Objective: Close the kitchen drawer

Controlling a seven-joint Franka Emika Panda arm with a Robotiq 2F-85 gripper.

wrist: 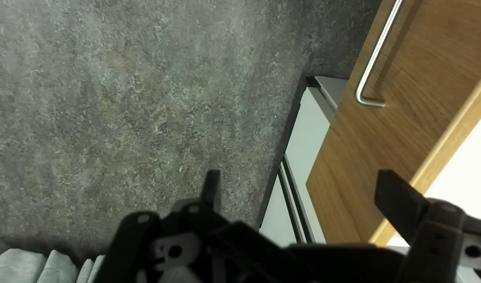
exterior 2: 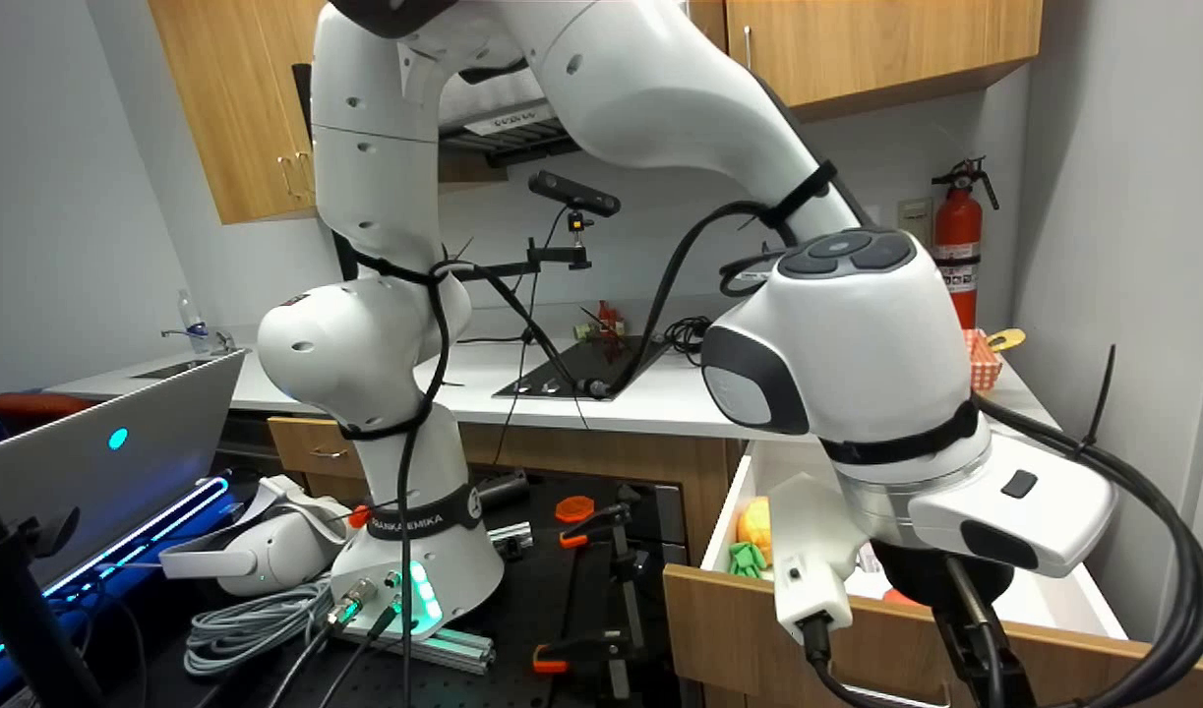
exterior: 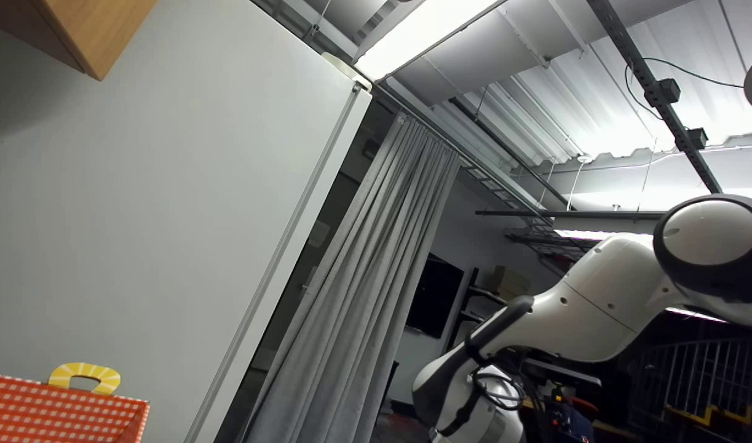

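Observation:
The wooden kitchen drawer point(exterior 2: 739, 629) stands open below the counter in an exterior view, its white inside showing. An orange-yellow item point(exterior 2: 755, 526) and a green item point(exterior 2: 747, 560) lie in it; the arm hides part of the contents. In the wrist view the drawer front point(wrist: 354, 177) is at the right, with a silver bar handle point(wrist: 376, 59). My gripper point(wrist: 301, 182) is open, with nothing between its fingers. It is by the drawer front, one finger overlapping the front's top edge in the picture; I cannot tell if it touches. In an exterior view its fingertips are cut off.
The white counter point(exterior 2: 660, 408) runs above the drawer, with a black hob point(exterior 2: 581, 369), a red checked basket point(exterior 2: 983, 362) and a fire extinguisher point(exterior 2: 958, 256). A wall point(exterior 2: 1112, 246) stands close at the drawer's right. Thick cables point(exterior 2: 1186, 551) hang from the arm.

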